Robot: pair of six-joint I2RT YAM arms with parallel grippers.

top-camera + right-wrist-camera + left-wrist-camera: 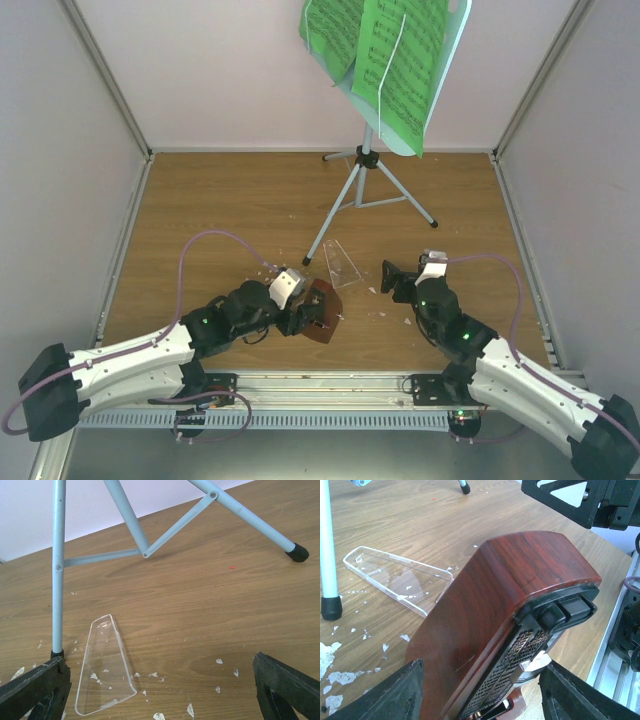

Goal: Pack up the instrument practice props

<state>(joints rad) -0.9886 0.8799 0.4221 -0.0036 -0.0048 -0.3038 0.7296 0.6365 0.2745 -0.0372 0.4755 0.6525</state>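
The left gripper [305, 318] is part open around the metronome [510, 605] near the front edge. The right gripper [160, 695] gapes, empty.

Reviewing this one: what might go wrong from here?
1. The metronome body stands upright at the left gripper; its smooth, tapered sides may slip.
2. The clear cover lies flat beside the stand leg; the open right gripper may just push it into the leg.

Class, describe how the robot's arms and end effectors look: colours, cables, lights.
Both the left arm and right arm have white links, black joints and green lights. A lilac cable loops along each. The left end effector and right end effector have black fingers.
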